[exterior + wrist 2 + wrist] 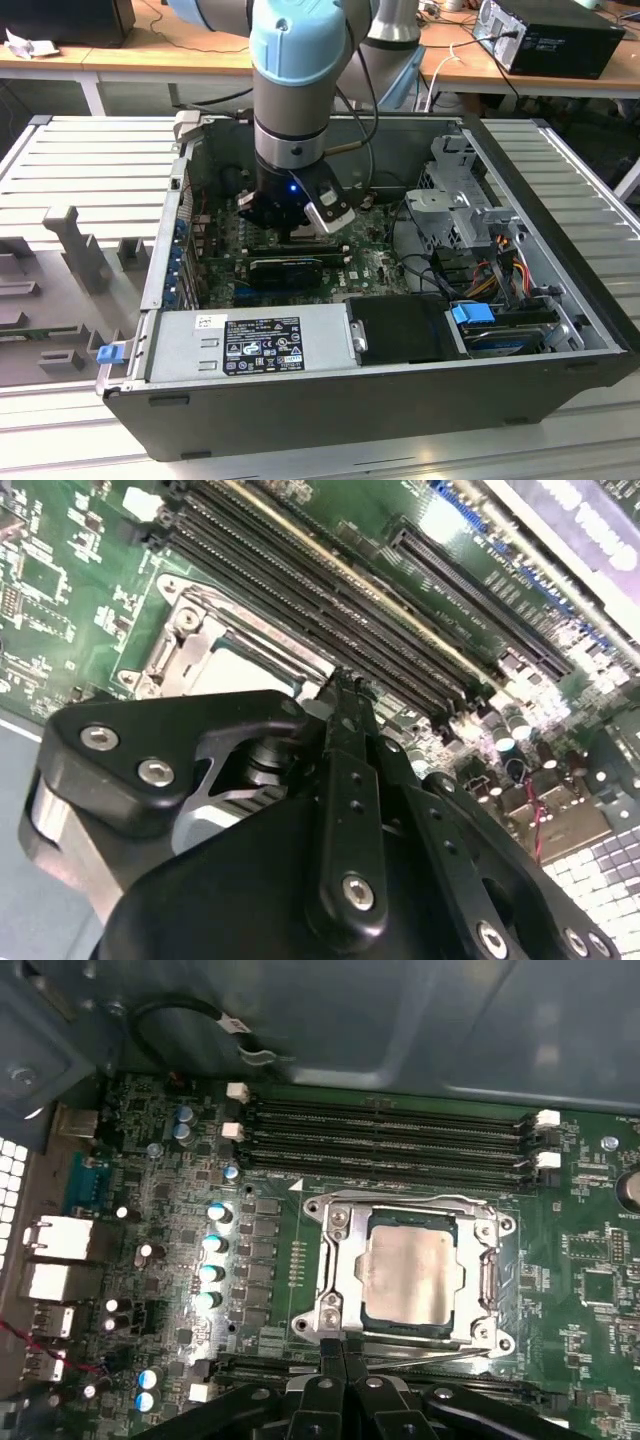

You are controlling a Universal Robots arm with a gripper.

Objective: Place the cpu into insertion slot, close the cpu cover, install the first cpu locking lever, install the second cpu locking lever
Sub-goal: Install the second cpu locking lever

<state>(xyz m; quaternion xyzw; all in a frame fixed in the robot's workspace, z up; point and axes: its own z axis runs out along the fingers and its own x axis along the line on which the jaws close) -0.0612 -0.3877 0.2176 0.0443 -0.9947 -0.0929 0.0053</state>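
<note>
The cpu [410, 1275], a pale square chip, lies flat in the insertion slot [175, 650] on the green board. The cpu cover [338, 1260], a silver frame plate, lies down around the chip's edges. A thin wire locking lever [440, 1355] runs along the socket's edge nearest the fingertips. My gripper [337, 1345] is shut, its two black fingers pressed together with their tips at that edge of the socket. In the second wrist view the gripper [345, 680] points at the socket's corner. In the exterior view the gripper [300, 238] reaches down into the open computer case.
Long black memory slots [390, 1135] run beside the socket. A row of capacitors [212, 1245] stands on its other side. The power supply [250, 345], a drive cage [455, 200] and loose cables [500, 260] crowd the case around the arm.
</note>
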